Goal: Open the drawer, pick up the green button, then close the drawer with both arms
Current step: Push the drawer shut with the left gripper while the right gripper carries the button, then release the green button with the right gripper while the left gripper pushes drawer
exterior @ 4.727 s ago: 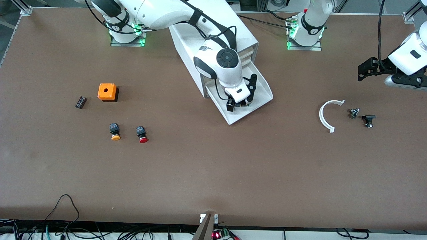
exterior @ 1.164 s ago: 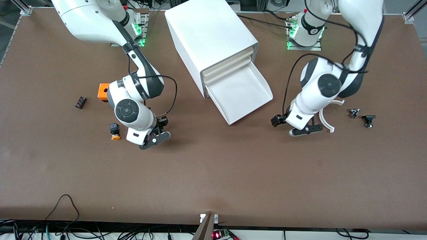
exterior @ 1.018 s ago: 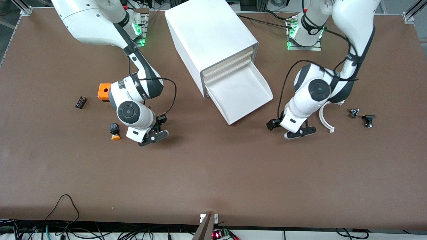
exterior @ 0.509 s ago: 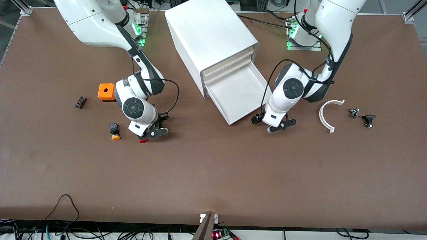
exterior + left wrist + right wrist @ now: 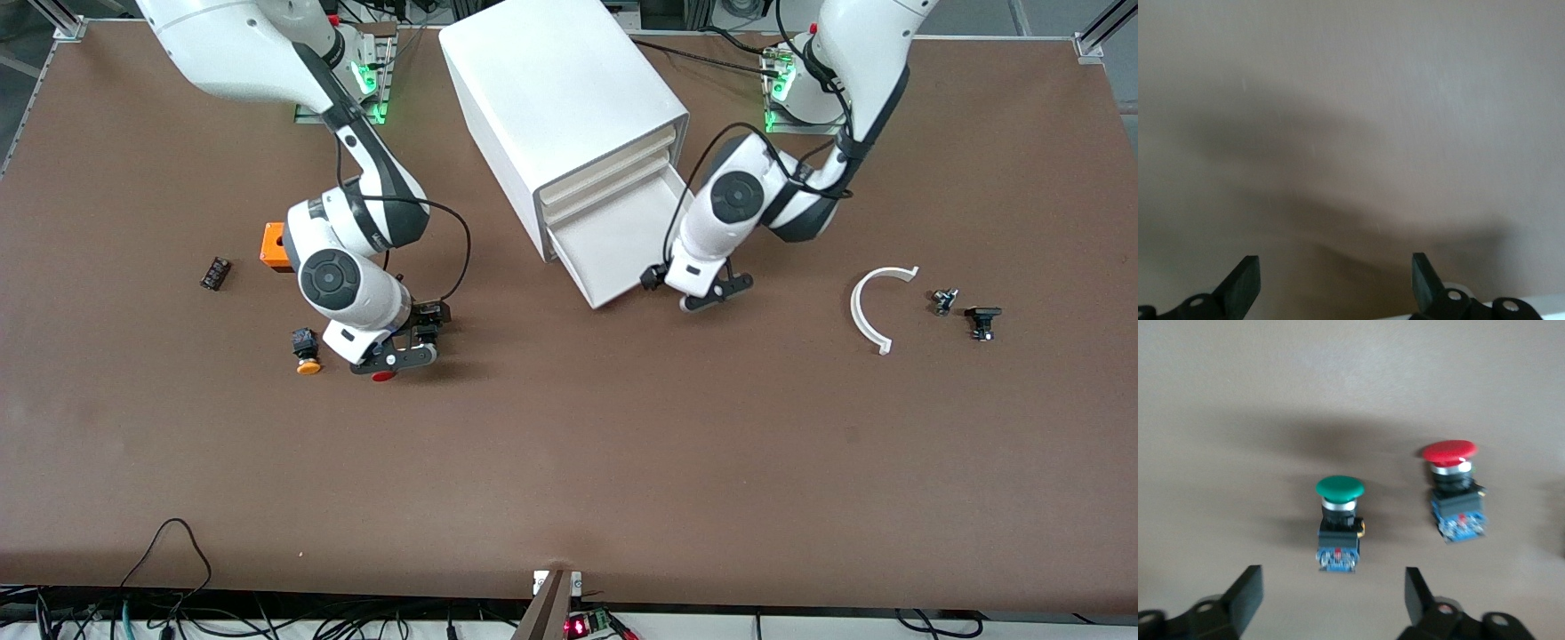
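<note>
Jaws released on both arms, drawer (image 5: 613,253) part-open.
Left gripper (image 5: 696,293) meets its sloped front; right gripper (image 5: 397,349) hovers over green button (image 5: 1339,523) on desk (image 5: 569,462).

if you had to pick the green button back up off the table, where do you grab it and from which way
Grip the small green-capped push button on the two flat sides of its black blocky body, coming straight down from above. It lies on its side on the brown table, and the round cap would slip. The open right gripper hangs over it, beside the red-capped button.
</note>
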